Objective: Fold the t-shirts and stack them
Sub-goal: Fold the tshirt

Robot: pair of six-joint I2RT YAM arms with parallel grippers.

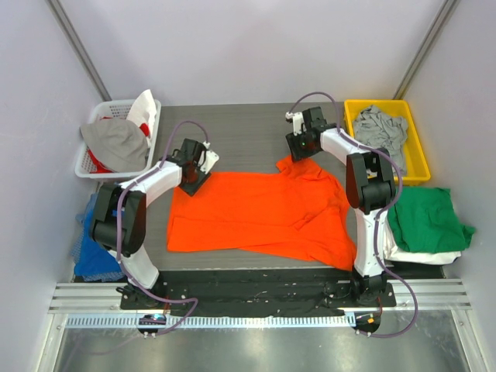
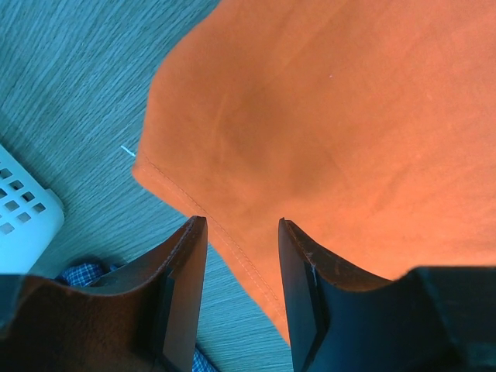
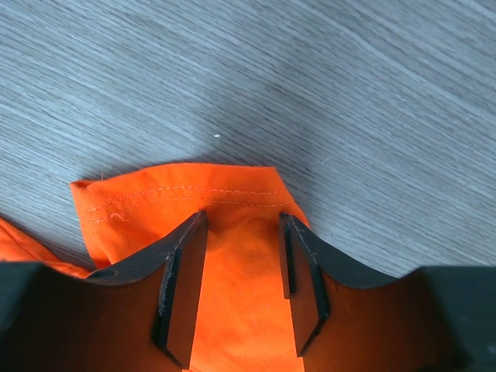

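Right, orange shirt (image 1: 263, 213) lies flat on the bench (image 1: 232, 128), partly folded. Left fingers (image 2: 184, 279) spread over its hem, right fingers (image 3: 302, 279) spread astride a corner (neither pinching cloth). Green shirt (image 1: 426, 221) sits stacked off the bench's right edge; grey shirt (image 1: 380, 128) waits, far right.

Robot lab cell: white walls (image 1: 232, 46), aluminium rail (image 1: 256, 298)

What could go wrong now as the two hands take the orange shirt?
1. The left hand stands open over the hem of the orange shirt; a shallow pinch may slip.
2. The right hand is over a folded sleeve, so it may catch only that.
3. The shirt's right side lies wrinkled; folding may trap creases.
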